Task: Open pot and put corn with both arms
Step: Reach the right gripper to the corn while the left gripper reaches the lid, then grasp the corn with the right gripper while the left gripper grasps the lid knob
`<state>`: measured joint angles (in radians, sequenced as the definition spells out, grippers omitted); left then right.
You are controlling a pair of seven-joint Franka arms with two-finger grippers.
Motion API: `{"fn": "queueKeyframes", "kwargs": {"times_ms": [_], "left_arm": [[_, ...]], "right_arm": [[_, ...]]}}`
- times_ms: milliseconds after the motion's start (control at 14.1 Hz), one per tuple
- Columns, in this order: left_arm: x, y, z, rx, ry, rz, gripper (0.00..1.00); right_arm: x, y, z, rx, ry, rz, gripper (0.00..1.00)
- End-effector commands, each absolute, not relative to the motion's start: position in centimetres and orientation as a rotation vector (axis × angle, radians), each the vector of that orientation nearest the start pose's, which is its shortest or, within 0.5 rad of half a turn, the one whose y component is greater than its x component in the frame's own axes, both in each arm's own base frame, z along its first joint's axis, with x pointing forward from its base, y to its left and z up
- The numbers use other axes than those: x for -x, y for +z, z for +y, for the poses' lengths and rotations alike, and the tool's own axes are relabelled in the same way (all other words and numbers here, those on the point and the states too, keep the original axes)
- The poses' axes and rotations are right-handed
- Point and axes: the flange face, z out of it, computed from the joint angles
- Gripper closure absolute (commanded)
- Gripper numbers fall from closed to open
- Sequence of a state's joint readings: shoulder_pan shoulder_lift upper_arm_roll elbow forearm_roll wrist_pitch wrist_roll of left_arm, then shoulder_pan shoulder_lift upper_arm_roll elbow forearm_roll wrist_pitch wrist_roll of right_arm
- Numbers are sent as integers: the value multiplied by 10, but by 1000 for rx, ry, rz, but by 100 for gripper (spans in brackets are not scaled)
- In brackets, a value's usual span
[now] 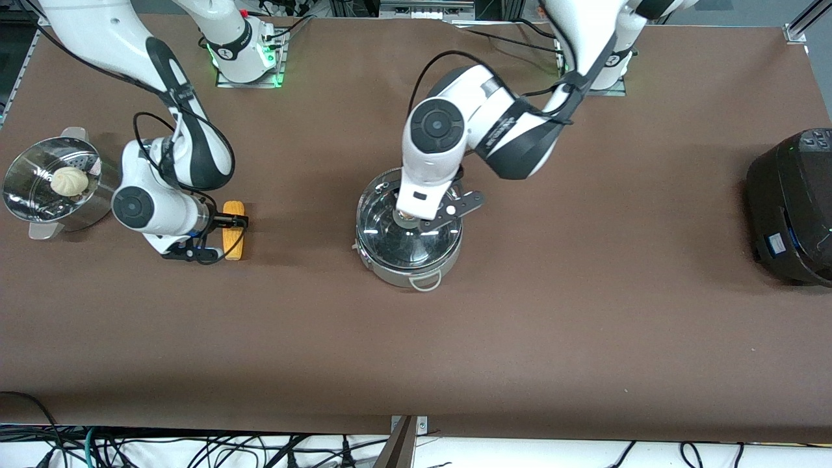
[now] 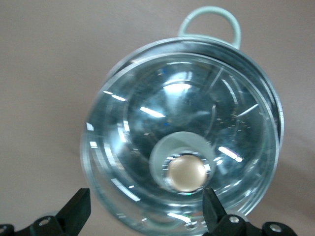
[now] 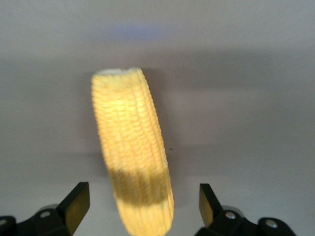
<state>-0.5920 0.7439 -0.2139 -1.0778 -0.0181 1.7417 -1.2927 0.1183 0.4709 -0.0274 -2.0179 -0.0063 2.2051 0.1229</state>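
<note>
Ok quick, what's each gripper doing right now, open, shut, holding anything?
Left gripper: open, holding nothing, fingers above the lid on the pot.
Right gripper: open, holding nothing, fingers straddling the corn on the table.

We note a perforated steel steamer pot [image 1: 45, 185] holding a pale bun [image 1: 69, 181] at the right arm's end of the brown table [image 1: 520, 312]. A black cooker [image 1: 793, 205] sits at the left arm's end.

I count one pot [image 1: 409, 240], one corn [image 1: 234, 229], one steamer [image 1: 49, 185], one bun [image 1: 69, 181], one black cooker [image 1: 793, 205].
</note>
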Motion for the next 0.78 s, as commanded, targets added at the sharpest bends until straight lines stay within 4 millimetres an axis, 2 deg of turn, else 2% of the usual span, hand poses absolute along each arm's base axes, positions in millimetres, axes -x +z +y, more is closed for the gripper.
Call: {"fn": "queueKeyframes", "kwargs": {"times_ms": [0,71,142,212,354,566,637,708], "left_arm": [[-553,373,-525,3036,207,-925,0],[-555,374,-528,3042,173,-929,0],[-554,370,-530,3040,146,-912,0],[-554,364,-532,3037,135,-904,0],[-558,363,-532,3055,96,-902,0],[-559,358,-531,3044,71,-887,2],[-558,357,-531,3043,73,-883,7],[-558,355,-530,3041,63,-868,20]], "right_arm": [[-567,182,57,3173,466,25,37],[-567,183,56,3171,474,18,67],[-574,191,58,3173,447,8,89],[-580,201,61,3174,442,0,100],[-602,231,64,3172,495,1,100],[-626,278,68,3174,481,6,100],[-633,295,72,3175,476,3,100],[-638,311,76,3174,485,-2,100]]}}
